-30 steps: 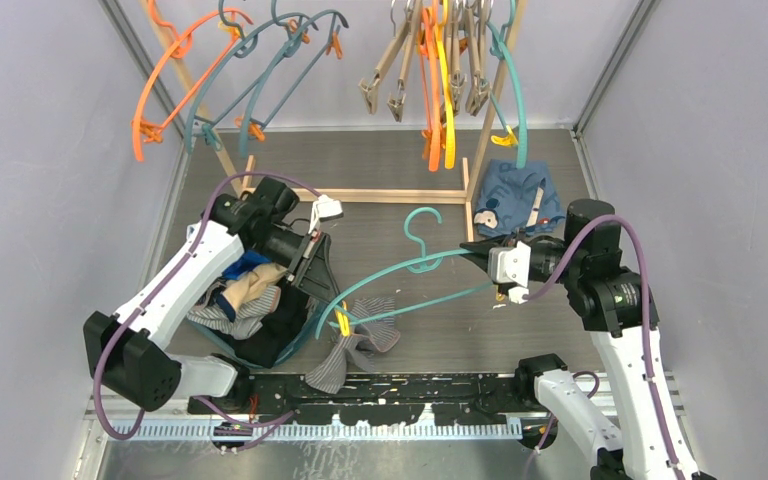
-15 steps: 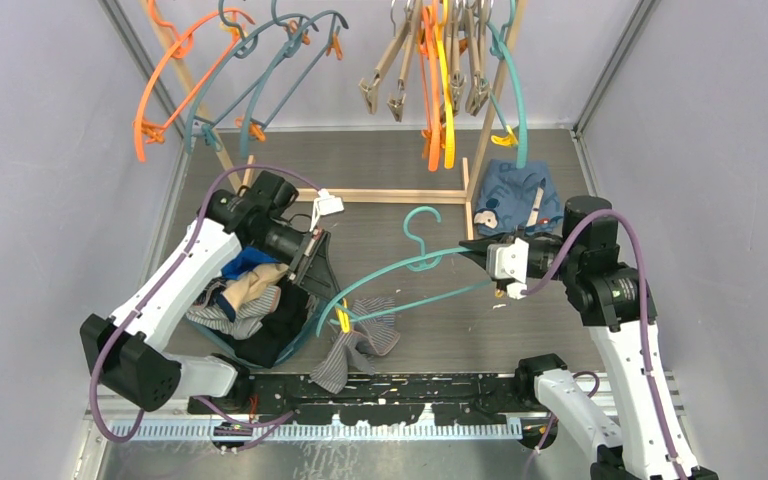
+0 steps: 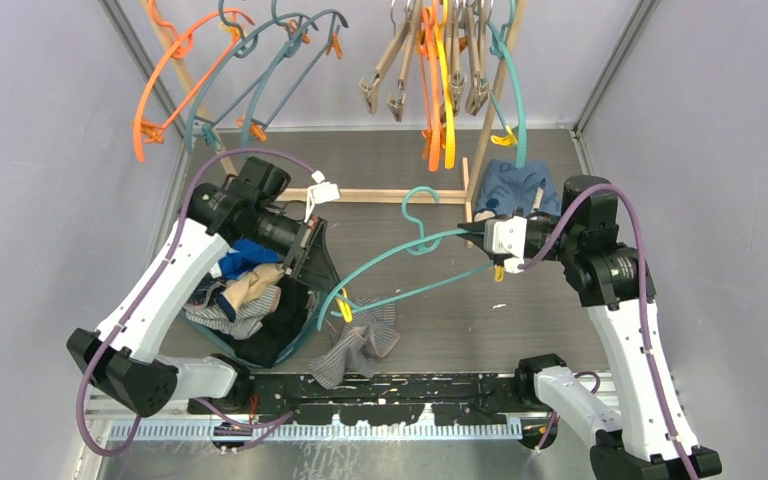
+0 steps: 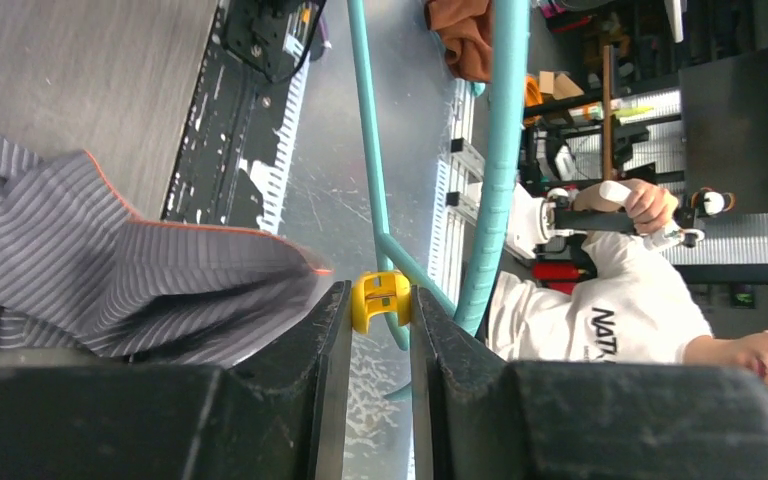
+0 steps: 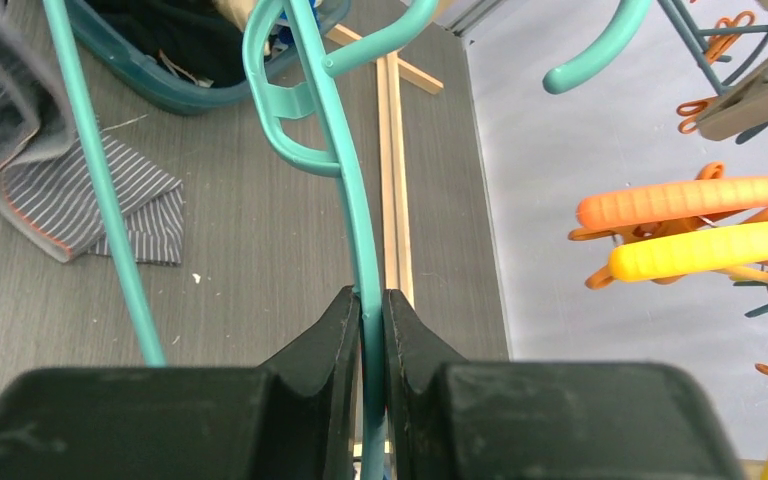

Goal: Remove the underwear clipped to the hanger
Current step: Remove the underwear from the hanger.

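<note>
Right gripper point(image 5: 365, 296) clamped on the hanger point(image 5: 345, 200), whose long axis slants down toward the nearer left arm; left gripper point(image 4: 380, 292) pinches the clip point(image 4: 380, 306) at that low end, the underwear point(image 4: 140, 290) loose from it, beside the jaws, dropping onto the table point(image 3: 520, 320).
</note>
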Action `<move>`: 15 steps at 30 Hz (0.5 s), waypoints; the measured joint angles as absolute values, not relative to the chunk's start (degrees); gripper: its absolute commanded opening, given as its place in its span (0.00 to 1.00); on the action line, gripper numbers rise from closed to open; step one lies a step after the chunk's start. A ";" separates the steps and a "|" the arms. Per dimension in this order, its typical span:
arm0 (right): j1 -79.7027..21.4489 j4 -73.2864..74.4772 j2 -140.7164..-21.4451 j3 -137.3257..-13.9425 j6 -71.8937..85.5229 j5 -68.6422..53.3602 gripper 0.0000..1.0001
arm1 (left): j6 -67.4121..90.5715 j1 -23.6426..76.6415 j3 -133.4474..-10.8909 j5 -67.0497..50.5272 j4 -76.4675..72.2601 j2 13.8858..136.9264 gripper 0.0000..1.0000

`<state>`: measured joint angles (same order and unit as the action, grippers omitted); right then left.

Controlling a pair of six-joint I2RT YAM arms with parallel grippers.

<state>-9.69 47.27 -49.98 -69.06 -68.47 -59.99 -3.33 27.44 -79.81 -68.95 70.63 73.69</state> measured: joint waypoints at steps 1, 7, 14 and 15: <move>-9.69 46.30 -50.30 -69.47 -67.31 -59.90 0.01 | -4.08 27.44 -81.21 -68.69 71.16 73.78 0.00; -9.67 42.37 -51.79 -71.85 -63.42 -58.59 0.01 | -9.87 27.42 -92.23 -67.48 78.81 78.50 0.00; -9.65 42.13 -52.05 -72.71 -63.05 -57.25 0.01 | -11.33 27.42 -93.23 -67.00 80.97 81.54 0.28; -9.65 42.17 -52.05 -72.69 -63.05 -57.25 0.01 | -11.20 27.42 -92.79 -66.96 80.58 81.25 0.33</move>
<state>-9.65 42.17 -52.05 -72.69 -63.05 -57.25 -11.20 27.42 -92.79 -66.96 80.58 81.25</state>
